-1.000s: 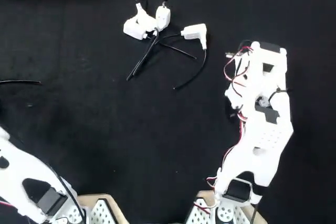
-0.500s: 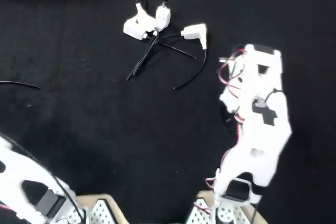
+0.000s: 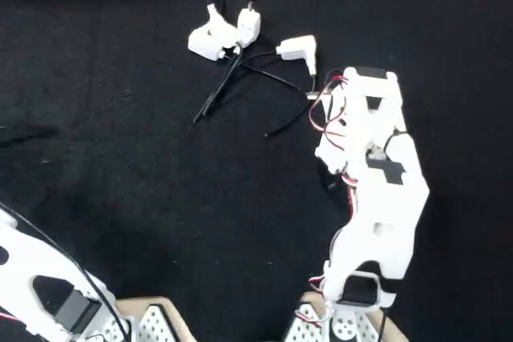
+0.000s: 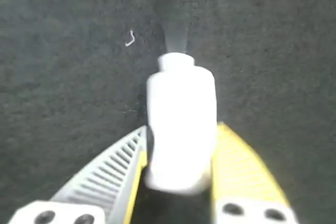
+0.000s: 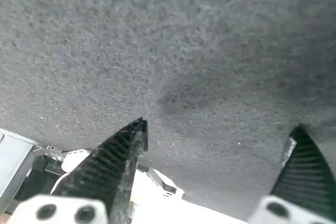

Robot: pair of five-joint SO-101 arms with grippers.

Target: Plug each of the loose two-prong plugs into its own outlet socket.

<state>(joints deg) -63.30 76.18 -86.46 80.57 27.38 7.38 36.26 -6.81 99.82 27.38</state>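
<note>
Taking hold of a white plug (image 4: 181, 93): left gripper (image 4: 182, 129) is still closing around its body, grey ribbed finger (image 4: 113, 166) on one side, yellow finger (image 4: 236, 166) on the other. The plug points away from the wrist over the black cloth (image 4: 63, 77). Its far end and cable are a blur. A small white thread (image 4: 129, 39) lies on the cloth near it.

Right gripper (image 5: 219, 127): jaws spread wide over bare cloth.

From above, the right arm (image 3: 377, 190) lies over the right half of the cloth. Its front end is just beside a curved black cable (image 3: 284, 124) and near a white angled plug (image 3: 298, 47). The arm body covers its own gripper there.

Farther back, two white pieces (image 3: 215, 39) touch each other, with leads running off the far edge. Can't tell plug from socket on them. More black cables (image 3: 216, 92) cross in a tangle between that pair and the angled plug.

Left arm (image 3: 36, 294) is cut off at the near left corner, so its plug can't be placed on the table from above. A faint dark streak (image 3: 24, 134) at the left edge is too blurred to identify.
</note>
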